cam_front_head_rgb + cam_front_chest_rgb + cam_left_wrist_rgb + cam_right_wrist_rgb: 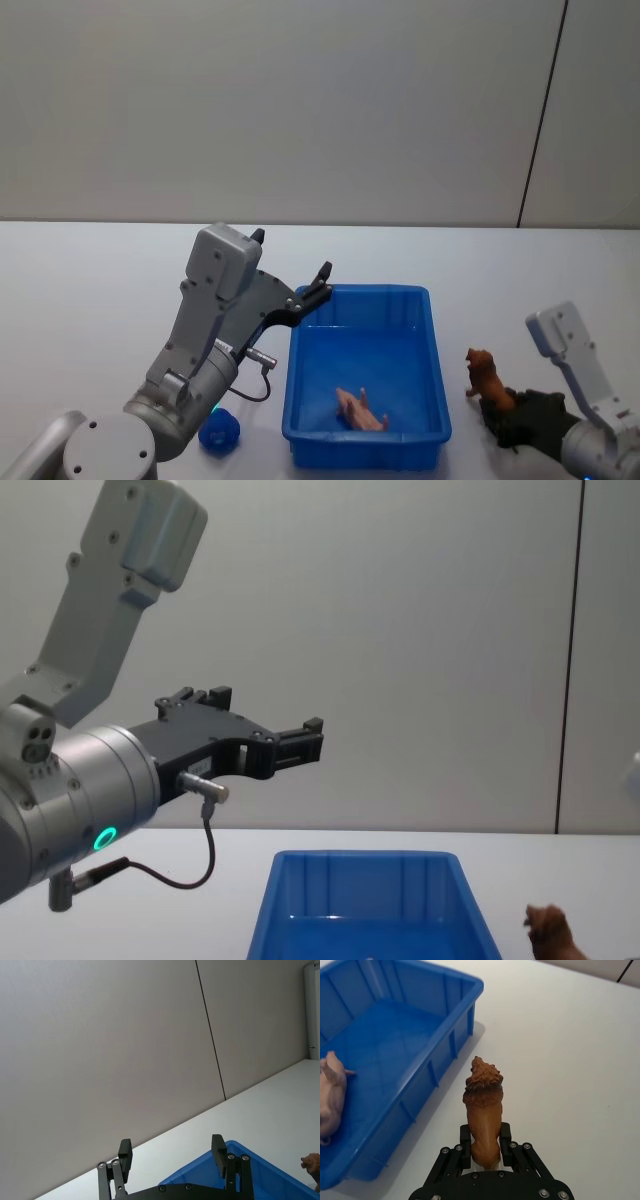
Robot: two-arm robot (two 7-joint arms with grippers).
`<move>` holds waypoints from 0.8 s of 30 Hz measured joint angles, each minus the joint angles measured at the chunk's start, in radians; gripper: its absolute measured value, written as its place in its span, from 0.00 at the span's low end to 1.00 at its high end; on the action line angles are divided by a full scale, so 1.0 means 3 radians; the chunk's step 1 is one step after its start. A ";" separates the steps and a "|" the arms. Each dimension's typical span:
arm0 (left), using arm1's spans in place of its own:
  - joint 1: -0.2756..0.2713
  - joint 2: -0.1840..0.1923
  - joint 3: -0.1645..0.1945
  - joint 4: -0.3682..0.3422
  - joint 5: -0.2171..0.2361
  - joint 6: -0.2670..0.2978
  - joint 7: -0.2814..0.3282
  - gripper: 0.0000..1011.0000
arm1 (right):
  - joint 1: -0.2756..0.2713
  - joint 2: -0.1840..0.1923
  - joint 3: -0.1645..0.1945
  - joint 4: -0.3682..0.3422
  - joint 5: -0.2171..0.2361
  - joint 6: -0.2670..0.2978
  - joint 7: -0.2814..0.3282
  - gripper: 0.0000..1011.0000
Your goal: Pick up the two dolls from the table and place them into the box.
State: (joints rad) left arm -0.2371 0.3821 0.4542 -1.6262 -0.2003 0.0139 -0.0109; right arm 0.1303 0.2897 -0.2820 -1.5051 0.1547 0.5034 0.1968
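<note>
Right gripper point(485, 1140) pinches the brown toy lion point(484, 1105) just right of the box point(438, 365), open table point(570, 1060) beyond. Left gripper point(171, 1149), spread, hangs above the box's far-left corner.

Silver-grey left arm point(85, 780) — green ring light point(103, 838), black cable point(208, 852), black end effector point(171, 1142).
</note>
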 joint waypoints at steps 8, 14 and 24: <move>0.0000 0.0000 0.0000 0.0000 0.0000 0.0000 0.0000 0.99 | -0.0019 0.0013 0.0039 -0.0107 0.0062 -0.0140 -0.0061 0.32; 0.0000 0.0000 0.0000 0.0000 0.0000 0.0000 0.0000 0.99 | -0.0035 0.0034 0.0067 -0.0249 0.0109 -0.0275 -0.0060 0.32; 0.0000 0.0000 0.0000 0.0000 0.0000 0.0000 0.0000 0.99 | -0.0021 0.0039 0.0064 -0.0487 0.0148 -0.0386 0.0141 0.32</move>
State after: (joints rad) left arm -0.2371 0.3821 0.4543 -1.6262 -0.2004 0.0139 -0.0110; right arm 0.1240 0.3012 -0.2628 -1.6511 0.1991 0.3877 0.2390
